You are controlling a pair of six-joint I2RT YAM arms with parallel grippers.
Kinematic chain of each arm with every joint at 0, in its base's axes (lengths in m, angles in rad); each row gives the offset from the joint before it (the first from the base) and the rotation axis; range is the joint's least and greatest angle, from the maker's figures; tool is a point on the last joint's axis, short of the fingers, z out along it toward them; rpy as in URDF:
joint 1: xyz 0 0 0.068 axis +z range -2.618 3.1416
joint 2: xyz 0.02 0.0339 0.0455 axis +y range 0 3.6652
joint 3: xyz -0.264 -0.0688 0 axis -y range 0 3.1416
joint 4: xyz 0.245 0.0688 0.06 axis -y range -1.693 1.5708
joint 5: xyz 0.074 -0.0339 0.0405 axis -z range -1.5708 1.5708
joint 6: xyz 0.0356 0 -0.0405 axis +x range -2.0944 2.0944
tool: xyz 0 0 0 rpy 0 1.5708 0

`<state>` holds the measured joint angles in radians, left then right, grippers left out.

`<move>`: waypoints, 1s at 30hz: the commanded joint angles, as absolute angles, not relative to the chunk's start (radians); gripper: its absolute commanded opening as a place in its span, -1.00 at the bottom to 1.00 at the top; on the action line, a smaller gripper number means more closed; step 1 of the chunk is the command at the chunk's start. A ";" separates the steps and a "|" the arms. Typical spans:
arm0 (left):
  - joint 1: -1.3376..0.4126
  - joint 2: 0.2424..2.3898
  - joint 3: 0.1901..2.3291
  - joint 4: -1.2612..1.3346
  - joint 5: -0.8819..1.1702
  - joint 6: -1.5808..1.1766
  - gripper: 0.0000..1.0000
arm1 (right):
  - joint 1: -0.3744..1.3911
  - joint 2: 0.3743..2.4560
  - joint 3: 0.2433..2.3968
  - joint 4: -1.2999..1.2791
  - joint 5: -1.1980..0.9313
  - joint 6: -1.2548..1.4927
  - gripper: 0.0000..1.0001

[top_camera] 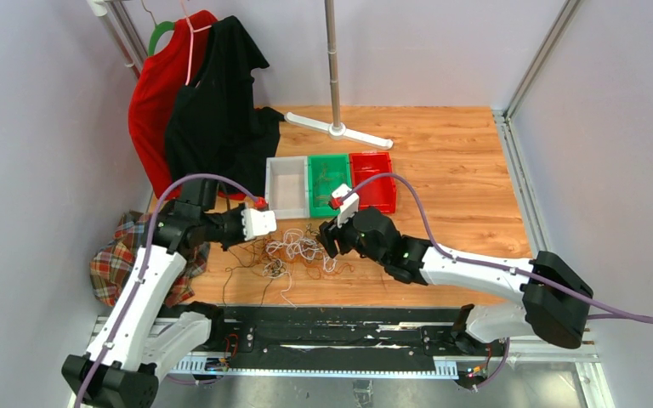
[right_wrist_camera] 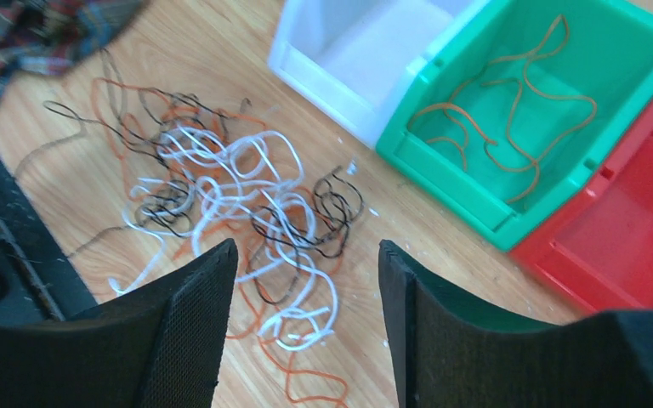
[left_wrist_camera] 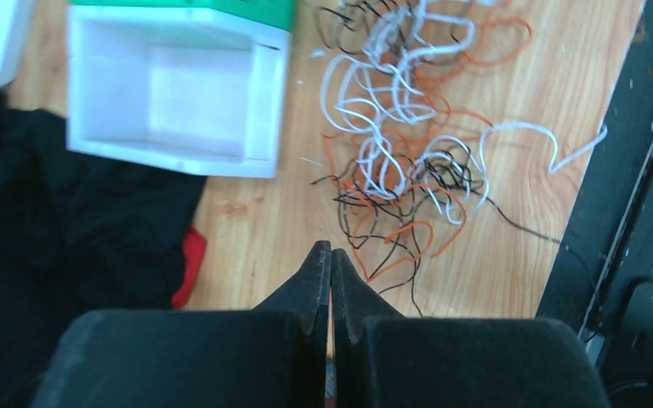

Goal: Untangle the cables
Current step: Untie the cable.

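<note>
**Entry: cables (top_camera: pixel 298 251), tangled**

White, orange and black heap on the desk (top_camera: pixel 459 187), centre of the overhead view. My left pincer (left_wrist_camera: pixel 331 255): clenched, seemingly on nothing, at the heap's edge. My right pincer (right_wrist_camera: pixel 306 255): released, over the heap. Advice: I'd pinch one outlying strand and draw slowly, other pincer pinning the rest.

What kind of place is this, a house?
Probably a robot lab booth, not a house: a left arm and right arm bolted to a table, metal rails, bins beside tangled wires.
</note>
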<state>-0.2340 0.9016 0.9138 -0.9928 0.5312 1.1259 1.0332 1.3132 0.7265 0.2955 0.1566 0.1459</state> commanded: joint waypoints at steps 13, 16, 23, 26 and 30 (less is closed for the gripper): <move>-0.242 0.866 0.813 -1.106 0.355 1.370 0.24 | 1.094 1.230 0.697 0.408 0.172 0.161 0.42; -0.242 0.912 0.806 -1.104 0.380 1.449 0.22 | 1.094 1.226 0.679 0.398 0.194 0.170 0.38; -0.242 1.046 0.808 -1.084 0.403 1.556 0.13 | 1.094 1.230 0.662 0.385 0.204 0.186 0.23; -0.241 1.076 0.795 -1.064 0.404 1.593 0.09 | 1.094 1.233 0.662 0.380 0.206 0.186 0.15; -0.242 1.086 0.778 -1.010 0.403 1.598 -0.04 | 1.094 1.236 0.660 0.379 0.206 0.184 0.07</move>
<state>-0.2390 1.0805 0.7963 -1.0626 0.3843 1.5475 1.0801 1.2438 0.6727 0.3786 0.1848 0.1722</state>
